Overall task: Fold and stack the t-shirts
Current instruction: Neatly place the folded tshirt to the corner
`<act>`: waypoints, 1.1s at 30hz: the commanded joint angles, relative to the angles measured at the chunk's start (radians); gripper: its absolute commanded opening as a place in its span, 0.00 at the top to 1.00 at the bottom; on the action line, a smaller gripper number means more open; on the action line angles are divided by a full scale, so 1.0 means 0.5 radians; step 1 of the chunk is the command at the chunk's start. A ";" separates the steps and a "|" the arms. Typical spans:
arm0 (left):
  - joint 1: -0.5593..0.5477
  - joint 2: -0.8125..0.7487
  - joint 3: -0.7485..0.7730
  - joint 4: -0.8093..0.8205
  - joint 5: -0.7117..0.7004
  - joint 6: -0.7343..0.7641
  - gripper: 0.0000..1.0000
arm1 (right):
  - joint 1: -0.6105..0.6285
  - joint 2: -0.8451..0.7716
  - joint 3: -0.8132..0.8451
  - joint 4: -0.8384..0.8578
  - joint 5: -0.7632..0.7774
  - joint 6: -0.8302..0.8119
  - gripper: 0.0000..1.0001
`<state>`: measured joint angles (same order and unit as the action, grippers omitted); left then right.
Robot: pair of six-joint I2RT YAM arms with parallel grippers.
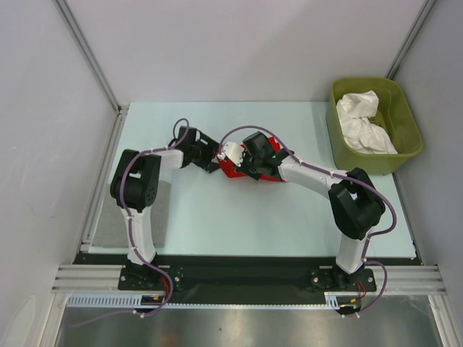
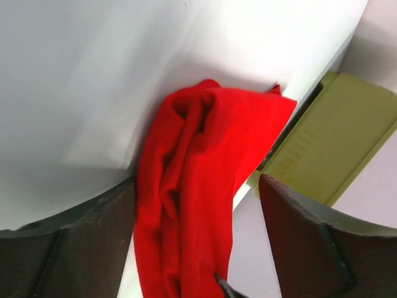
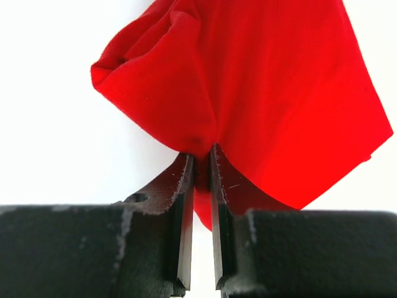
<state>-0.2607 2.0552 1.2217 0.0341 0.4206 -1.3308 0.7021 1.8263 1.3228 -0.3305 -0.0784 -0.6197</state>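
Note:
The red t-shirt [image 1: 233, 170] lies bunched at the middle of the pale table, mostly hidden under both grippers. My right gripper [image 1: 244, 163] is shut on a pinch of it; in the right wrist view the cloth [image 3: 260, 81] fans out from between the closed tips of that gripper [image 3: 201, 162]. My left gripper [image 1: 215, 160] is at the shirt's left edge. In the left wrist view this gripper [image 2: 198, 239] stands wide open, with crumpled red cloth [image 2: 198, 180] in the gap between the fingers. White t-shirts [image 1: 365, 123] lie heaped in the tub.
An olive-green tub [image 1: 405, 119] stands at the table's back right corner and shows in the left wrist view [image 2: 335, 143]. A grey pad [image 1: 107, 225] lies at the table's left edge. White walls enclose the back and sides.

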 commanded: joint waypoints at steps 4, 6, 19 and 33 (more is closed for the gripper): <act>-0.015 0.096 0.051 0.008 -0.166 -0.029 0.42 | 0.001 -0.146 -0.004 0.072 -0.055 0.095 1.00; -0.015 0.099 0.081 0.027 -0.172 -0.017 0.52 | 0.019 -0.155 -0.010 0.066 -0.049 0.110 1.00; -0.061 -0.397 0.287 -0.421 -0.561 0.691 1.00 | 0.099 -0.422 -0.218 -0.063 -0.012 0.441 0.52; -0.129 -0.987 0.575 -1.399 -1.396 1.084 1.00 | 0.075 -1.103 -0.599 -0.032 -0.021 0.715 0.25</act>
<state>-0.3214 1.5982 1.4204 -0.5388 -0.1539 -0.8711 0.7441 1.3102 1.0389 -0.3496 -0.0879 -0.2977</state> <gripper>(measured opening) 0.035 0.742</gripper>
